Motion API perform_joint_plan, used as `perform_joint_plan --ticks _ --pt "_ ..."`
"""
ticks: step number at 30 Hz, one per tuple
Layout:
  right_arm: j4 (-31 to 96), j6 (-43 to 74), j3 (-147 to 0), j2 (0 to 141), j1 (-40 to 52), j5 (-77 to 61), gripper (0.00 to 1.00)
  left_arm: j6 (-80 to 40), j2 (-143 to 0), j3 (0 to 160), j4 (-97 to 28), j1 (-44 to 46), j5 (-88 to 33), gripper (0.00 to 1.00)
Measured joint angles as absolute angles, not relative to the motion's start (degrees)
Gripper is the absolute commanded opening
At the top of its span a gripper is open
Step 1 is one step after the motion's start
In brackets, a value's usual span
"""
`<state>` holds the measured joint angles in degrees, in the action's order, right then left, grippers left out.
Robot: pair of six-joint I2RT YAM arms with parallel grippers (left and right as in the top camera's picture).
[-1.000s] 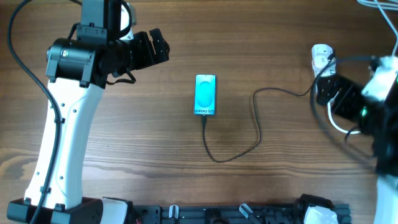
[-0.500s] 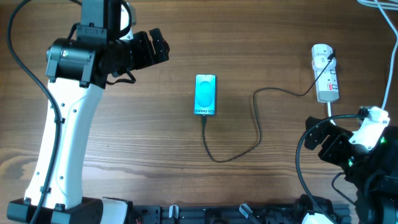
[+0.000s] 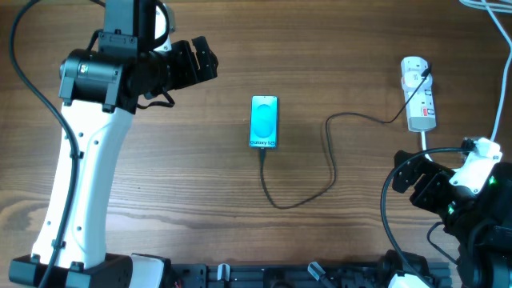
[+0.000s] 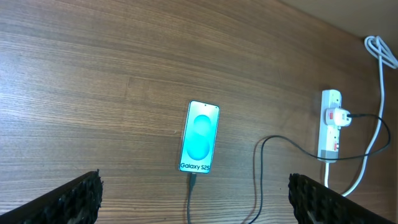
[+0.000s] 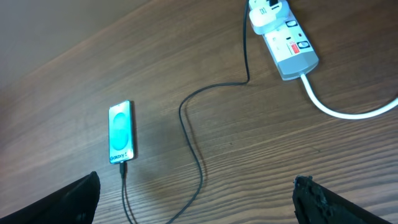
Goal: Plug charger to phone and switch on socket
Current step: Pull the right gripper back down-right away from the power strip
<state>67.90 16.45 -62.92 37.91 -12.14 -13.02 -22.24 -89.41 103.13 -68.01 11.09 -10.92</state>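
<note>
The phone [image 3: 265, 122] lies mid-table with its cyan screen up; it also shows in the left wrist view [image 4: 200, 137] and the right wrist view [image 5: 120, 132]. The charger [image 3: 332, 160] is a thin black cable. Its plug tip [image 3: 263, 154] sits at the phone's text end, and its white adapter [image 3: 412, 68] is in the socket [image 3: 421, 108]. The socket also shows in the right wrist view [image 5: 287, 50]. My left gripper [image 3: 204, 60] is open and empty, far left of the phone. My right gripper [image 3: 412, 180] is open and empty, near the front right, below the socket.
The socket's thick white lead [image 3: 423, 142] runs from the strip toward my right arm and loops off the right edge [image 5: 348, 111]. Its coiled part [image 3: 488, 12] lies at the back right corner. The robots' black cables hang around both arm bases.
My right arm has pulled back from beside the socket to the front right, uncovering the strip; it has been still for the last half second. The left arm, phone and cable have not moved.
</note>
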Motion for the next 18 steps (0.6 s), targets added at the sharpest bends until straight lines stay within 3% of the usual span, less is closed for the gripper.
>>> perform_joint_plan --ticks 10,18 --pt "62.6 13.2 -60.2 36.0 -11.0 -12.1 1.00 -22.2 -89.4 103.1 -68.0 11.1 -10.9 1.00" --pt "38.4 5.7 -37.9 16.2 -0.8 -15.7 1.00 -22.2 -89.4 103.1 -68.0 11.1 -10.9 1.00"
